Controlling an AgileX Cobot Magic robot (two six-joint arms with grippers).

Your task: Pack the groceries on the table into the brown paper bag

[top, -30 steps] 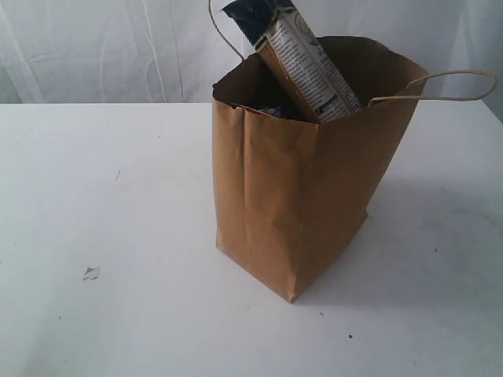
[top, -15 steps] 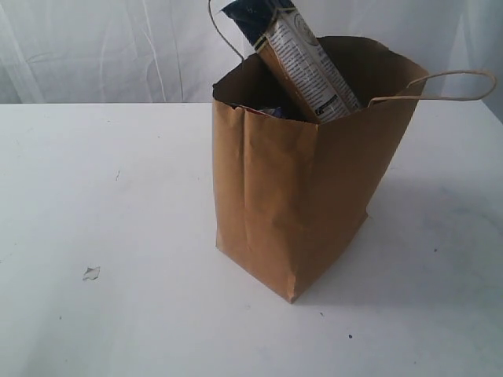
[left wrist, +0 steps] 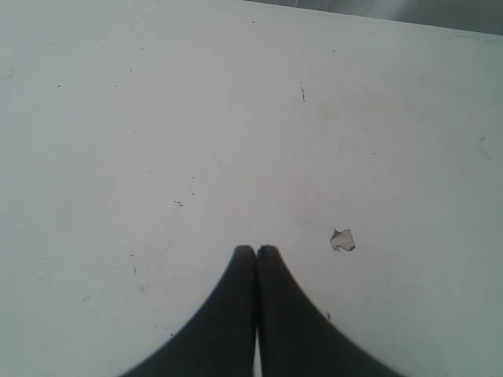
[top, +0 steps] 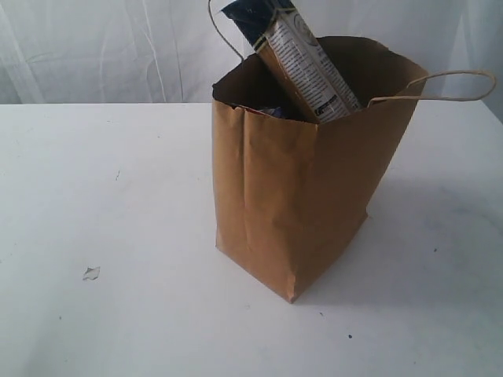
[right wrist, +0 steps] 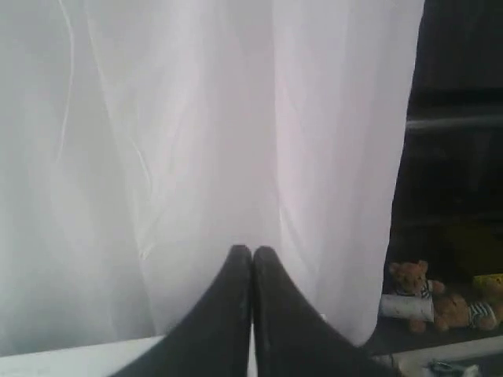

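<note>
The brown paper bag (top: 299,196) stands upright on the white table (top: 102,181), right of the middle. A long dark-blue-and-cream packet (top: 295,55) leans out of its open top, and a bit of blue shows deeper inside. The other groceries are hidden. Neither arm shows in the exterior view. My left gripper (left wrist: 256,250) is shut and empty above bare tabletop (left wrist: 157,118). My right gripper (right wrist: 252,250) is shut and empty, facing the white curtain (right wrist: 196,141).
A small white crumb (top: 91,273) lies on the table at the front left; the same crumb (left wrist: 342,239) shows to the right of the fingertips in the left wrist view. One bag handle (top: 440,86) juts out to the right. Past the curtain's edge stand shelves with teddy bears (right wrist: 440,302).
</note>
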